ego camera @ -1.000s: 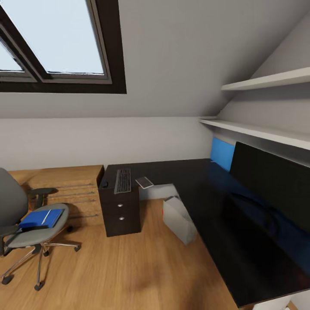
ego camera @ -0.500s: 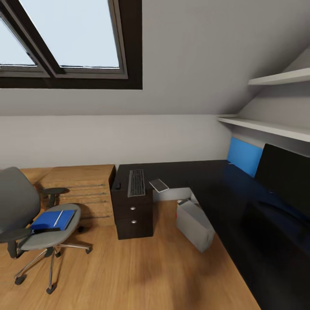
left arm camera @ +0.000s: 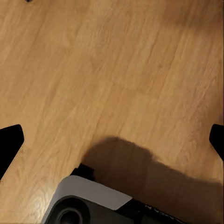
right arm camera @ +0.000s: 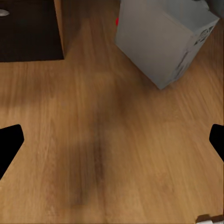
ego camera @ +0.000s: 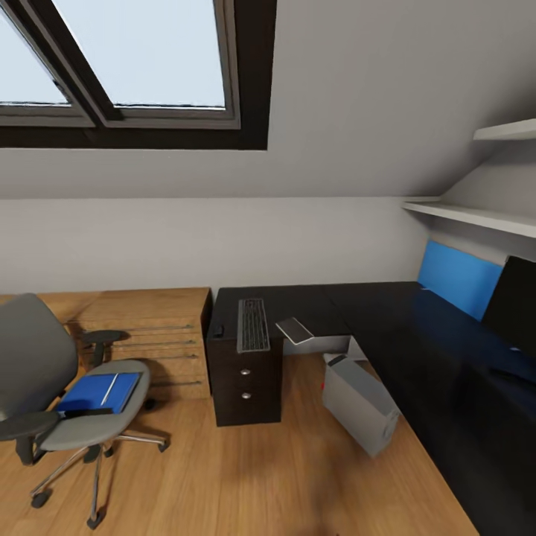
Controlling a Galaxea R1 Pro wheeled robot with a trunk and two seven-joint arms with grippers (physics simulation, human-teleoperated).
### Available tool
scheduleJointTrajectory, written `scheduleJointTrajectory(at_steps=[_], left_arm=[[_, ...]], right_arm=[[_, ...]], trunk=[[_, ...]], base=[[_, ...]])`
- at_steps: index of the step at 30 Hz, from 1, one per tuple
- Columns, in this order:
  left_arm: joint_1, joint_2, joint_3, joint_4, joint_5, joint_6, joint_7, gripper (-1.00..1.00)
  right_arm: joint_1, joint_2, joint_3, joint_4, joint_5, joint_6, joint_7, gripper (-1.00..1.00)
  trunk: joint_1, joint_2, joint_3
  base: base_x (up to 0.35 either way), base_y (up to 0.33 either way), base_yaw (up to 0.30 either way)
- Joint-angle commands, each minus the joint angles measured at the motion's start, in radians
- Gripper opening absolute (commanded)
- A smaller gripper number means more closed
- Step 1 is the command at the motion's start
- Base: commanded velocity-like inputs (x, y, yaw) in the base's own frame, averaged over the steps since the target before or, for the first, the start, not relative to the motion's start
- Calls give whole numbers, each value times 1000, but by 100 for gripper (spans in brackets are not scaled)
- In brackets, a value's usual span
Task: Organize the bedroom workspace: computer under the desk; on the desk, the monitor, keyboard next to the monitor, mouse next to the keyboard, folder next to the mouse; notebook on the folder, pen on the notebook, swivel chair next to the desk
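Under the skylight [ego camera: 134, 52] of the attic bedroom w/ sloped pale grey walls, the big L-shaped desk with glossy black top [ego camera: 387, 320] runs along the back wall & down the right side. Slim grey-framed keyboard w/ black keys [ego camera: 253, 325] lies on the desk's left end, above the black drawer unit w/ round silver knobs [ego camera: 246, 387]; tiny dark rounded mouse [ego camera: 219, 332] sits just beside the keyboard at the desk's left edge; small flat dark rectangle w/ pale edge, the notebook [ego camera: 295, 330], overhangs the front edge right of the keyboard. Wide black flat monitor [ego camera: 515, 305] stands on the desk at far right, cut by the frame, next to a blue wall panel [ego camera: 458, 279]. Plain light grey box-shaped computer tower [ego camera: 361, 406] is on the light wood floor [ego camera: 246, 476], tilted, partly under the desk. Grey upholstered swivel chair w/ black armrests [ego camera: 52, 387] stands well apart from the desk, at left, in front of a light-wood drawer chest [ego camera: 149, 327]; flat bright blue folder [ego camera: 97, 393] lies on its seat w/ a thin silvery-white pen [ego camera: 111, 388] on top. Left pincer [left arm camera: 112, 140]: fingers spread wide, nothing between, over bare floor. Right pincer [right arm camera: 112, 144]: also spread, holding nothing, over floor near the tower
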State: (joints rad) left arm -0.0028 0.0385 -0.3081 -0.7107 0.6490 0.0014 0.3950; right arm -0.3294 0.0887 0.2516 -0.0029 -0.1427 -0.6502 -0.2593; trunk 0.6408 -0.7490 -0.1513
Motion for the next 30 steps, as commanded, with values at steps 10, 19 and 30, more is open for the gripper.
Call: scheduleJointTrajectory(at_steps=[10, 19, 30], left_arm=[[0, 7, -35, -135, 19, -18, 15, 100], [-16, 3, 0, -450, 69, 231, 204, 100], [-239, -5, 132, -389, 280, 409, 267, 100]], right_arm=[[0, 0, 9, -6, -13, -22, -5, 100], [-6, 0, 9, -327, -9, -5, -11, 100], [-240, 43, 5, -343, -386, 228, 75, 100]], trunk=[[16, -29, -14], [51, -92, -42], [93, -169, -77]], base=[[134, 10, 0], [0, 0, 0], [0, 0, 0]])
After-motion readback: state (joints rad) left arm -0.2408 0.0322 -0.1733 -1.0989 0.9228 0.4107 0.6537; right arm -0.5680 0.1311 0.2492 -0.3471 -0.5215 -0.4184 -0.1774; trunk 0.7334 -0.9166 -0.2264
